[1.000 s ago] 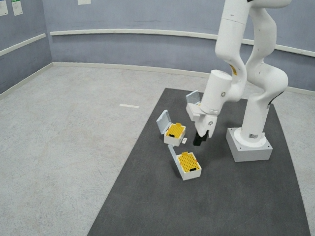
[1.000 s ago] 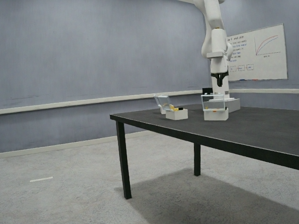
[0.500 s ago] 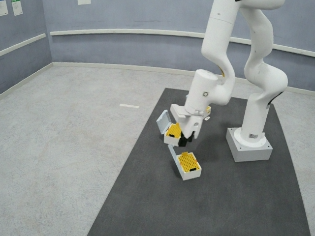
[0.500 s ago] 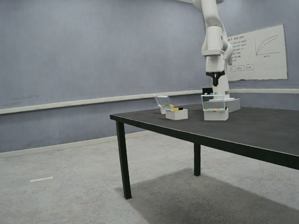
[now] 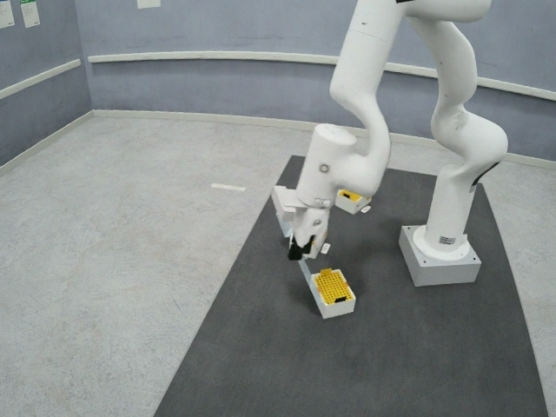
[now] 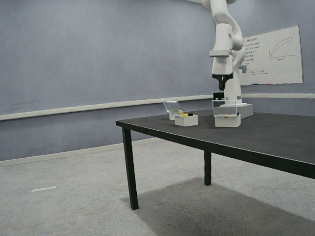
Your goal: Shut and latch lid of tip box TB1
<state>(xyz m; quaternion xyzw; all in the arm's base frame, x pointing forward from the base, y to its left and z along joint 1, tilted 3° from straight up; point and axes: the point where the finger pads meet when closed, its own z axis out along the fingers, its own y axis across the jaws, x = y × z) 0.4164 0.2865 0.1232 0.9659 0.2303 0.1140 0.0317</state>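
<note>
Three white tip boxes with yellow racks stand on the dark table, all with clear lids open. The near box (image 5: pixel 333 298) shows its full rack, with its lid (image 5: pixel 306 273) raised on the left. The middle box (image 5: pixel 312 247) is mostly hidden behind my wrist; its lid sticks up beside it. The far box (image 5: pixel 352 201) is partly hidden by my arm. Small label tags (image 5: pixel 325 247) lie by the boxes, too small to read. My gripper (image 5: pixel 297 252) is shut and empty, and points down above the near box's raised lid. In the side view it (image 6: pixel 222 85) hangs well above the upright lid (image 6: pixel 224 107).
The robot base (image 5: pixel 439 260) stands on the table to the right of the boxes. The table's left edge (image 5: pixel 233 278) runs close to the boxes' lid side. In the side view two more boxes (image 6: pixel 186 119) stand left of the gripper.
</note>
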